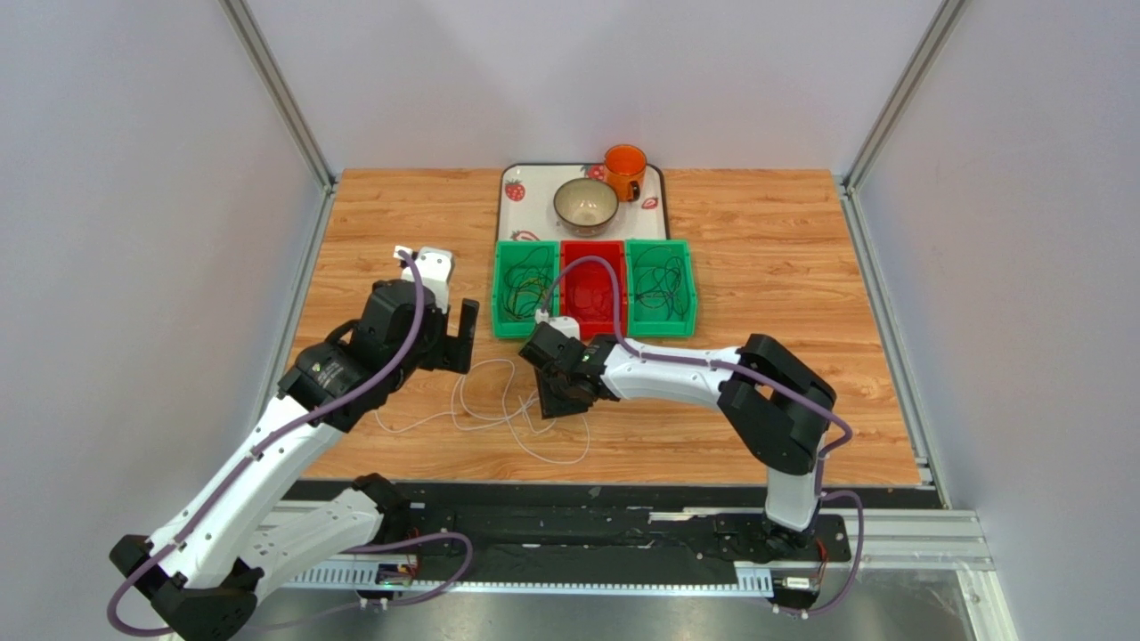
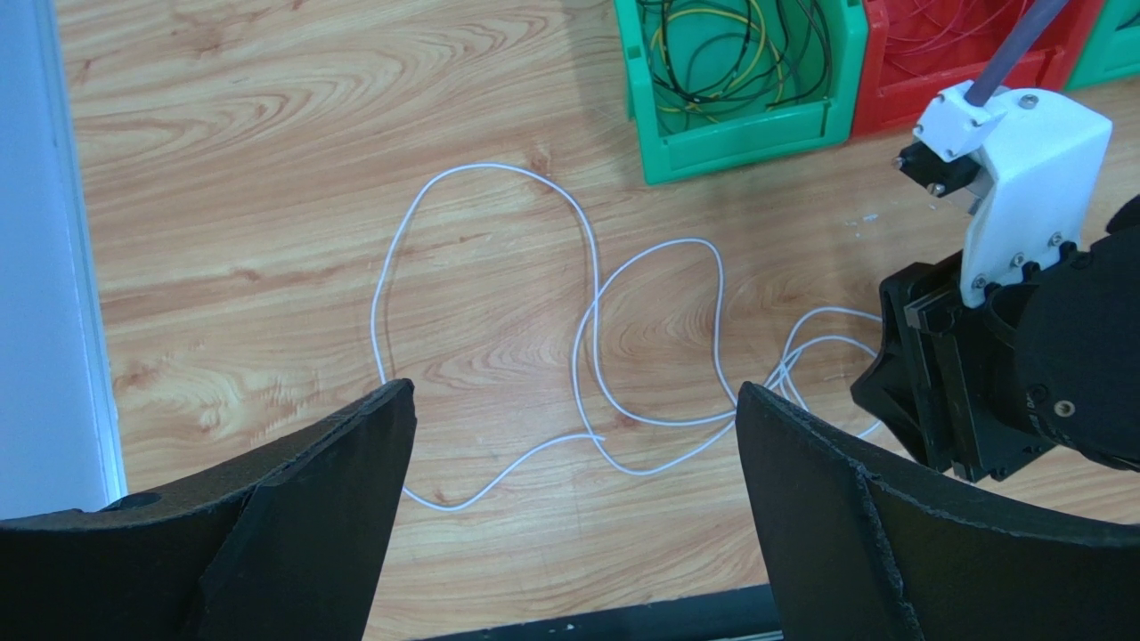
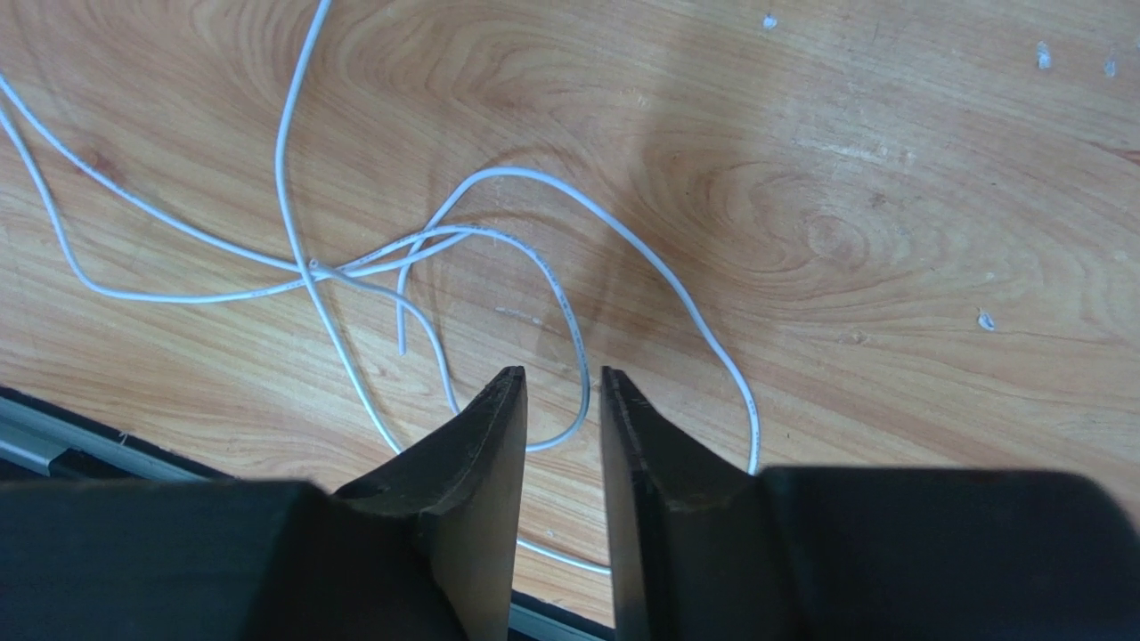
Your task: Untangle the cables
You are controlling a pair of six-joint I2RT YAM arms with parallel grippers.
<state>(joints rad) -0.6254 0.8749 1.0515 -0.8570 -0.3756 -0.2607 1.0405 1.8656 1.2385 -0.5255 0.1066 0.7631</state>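
Note:
One white cable (image 1: 495, 401) lies in loose, crossing loops on the wooden table, between the two arms. In the left wrist view the white cable (image 2: 589, 267) curls ahead of my left gripper (image 2: 576, 390), which hangs above it wide open and empty. My left gripper (image 1: 452, 337) is at the left end of the loops. My right gripper (image 1: 562, 398) is low over the right end. In the right wrist view my right gripper (image 3: 562, 374) stands open by a narrow gap, and a loop of the cable (image 3: 576, 334) lies on the wood just beyond the tips, not pinched.
Behind the loops stand a green bin (image 1: 510, 321) with dark and yellow cables, a red bin (image 1: 593, 327) with red ones, and a second green bin (image 1: 662, 325). Further back a white tray (image 1: 515, 180) holds a bowl (image 1: 585, 204) and an orange cup (image 1: 624, 170). Grey walls close both sides.

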